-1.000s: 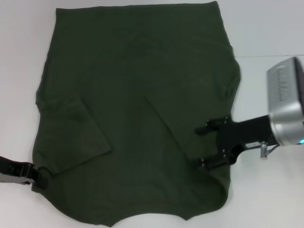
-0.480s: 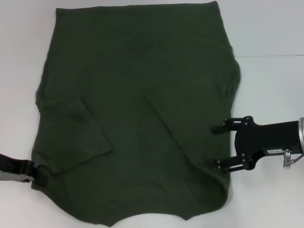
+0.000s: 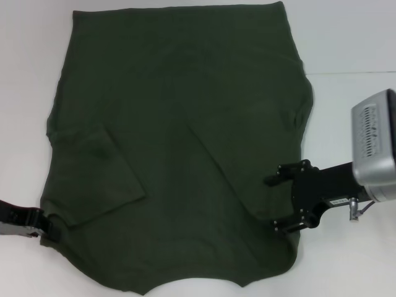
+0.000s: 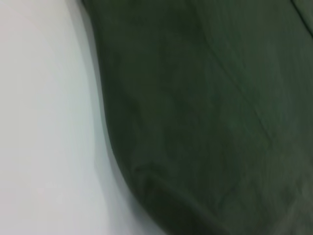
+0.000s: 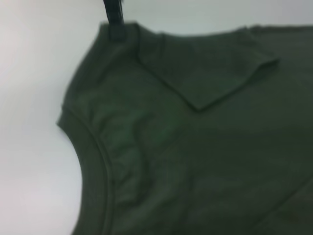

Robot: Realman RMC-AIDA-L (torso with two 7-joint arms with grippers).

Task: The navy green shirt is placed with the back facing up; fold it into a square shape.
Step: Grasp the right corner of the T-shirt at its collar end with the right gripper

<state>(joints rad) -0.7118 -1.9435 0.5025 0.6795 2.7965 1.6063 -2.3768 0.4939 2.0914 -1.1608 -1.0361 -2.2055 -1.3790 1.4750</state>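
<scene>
Jaws: right gripper point(image 3: 276, 202) spread wide, empty, over shirt's right edge; left gripper point(image 3: 44, 226) at lower-left corner, pinching it | navy green shirt point(image 3: 179, 142) flat on desk point(image 3: 352, 111), sleeves folded in | risk: pinching one layer, fold skews

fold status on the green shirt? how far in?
Early. Done: both sleeves of the navy green shirt lie folded in over its back. In hand: the left gripper sits at the shirt's near left corner; the right gripper is open over the near right edge, holding nothing. Left: the body folds; it's spread flat, not square.
</scene>
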